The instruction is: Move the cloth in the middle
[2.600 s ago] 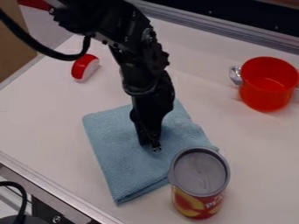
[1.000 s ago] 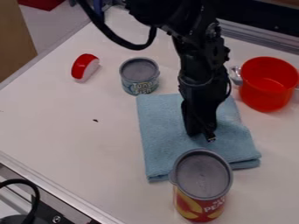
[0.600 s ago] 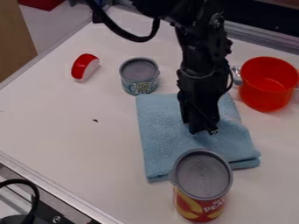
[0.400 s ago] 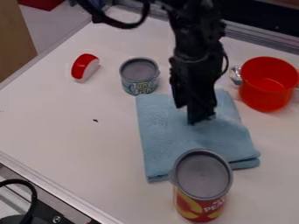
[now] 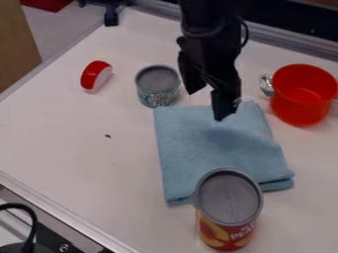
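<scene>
- One blue cloth around the middle, near-left of the red pot
- gripper open above its far edge, empty
- placing looks done imo, next just back away clear

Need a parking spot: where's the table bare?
A broad patch left of the cloth, bare but for a dark speck; another right of the tall can, below the red pot. Crowded: the cloth's far edge, near small can, gripper and pot.
</scene>
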Motion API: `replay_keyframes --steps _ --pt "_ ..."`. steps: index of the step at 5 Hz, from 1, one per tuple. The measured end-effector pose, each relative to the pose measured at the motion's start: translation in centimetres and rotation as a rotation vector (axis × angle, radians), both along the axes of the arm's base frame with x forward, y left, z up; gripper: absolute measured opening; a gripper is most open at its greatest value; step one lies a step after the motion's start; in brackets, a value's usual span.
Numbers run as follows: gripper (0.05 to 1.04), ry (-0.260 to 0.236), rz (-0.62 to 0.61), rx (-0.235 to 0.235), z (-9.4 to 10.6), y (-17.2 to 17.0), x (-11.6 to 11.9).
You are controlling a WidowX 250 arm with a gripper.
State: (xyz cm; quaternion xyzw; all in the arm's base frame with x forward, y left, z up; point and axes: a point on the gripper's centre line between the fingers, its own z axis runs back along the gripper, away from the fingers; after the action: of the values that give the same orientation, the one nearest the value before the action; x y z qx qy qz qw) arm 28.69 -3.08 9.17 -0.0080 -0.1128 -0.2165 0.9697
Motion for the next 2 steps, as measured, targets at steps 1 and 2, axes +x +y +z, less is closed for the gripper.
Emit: replay_keyframes --steps 1,2 --pt "0.998 0.048 0.105 0.031 0.3 1.9 -0.4" --pt "0.998 0.111 0.265 0.031 0.3 4.6 -1.4"
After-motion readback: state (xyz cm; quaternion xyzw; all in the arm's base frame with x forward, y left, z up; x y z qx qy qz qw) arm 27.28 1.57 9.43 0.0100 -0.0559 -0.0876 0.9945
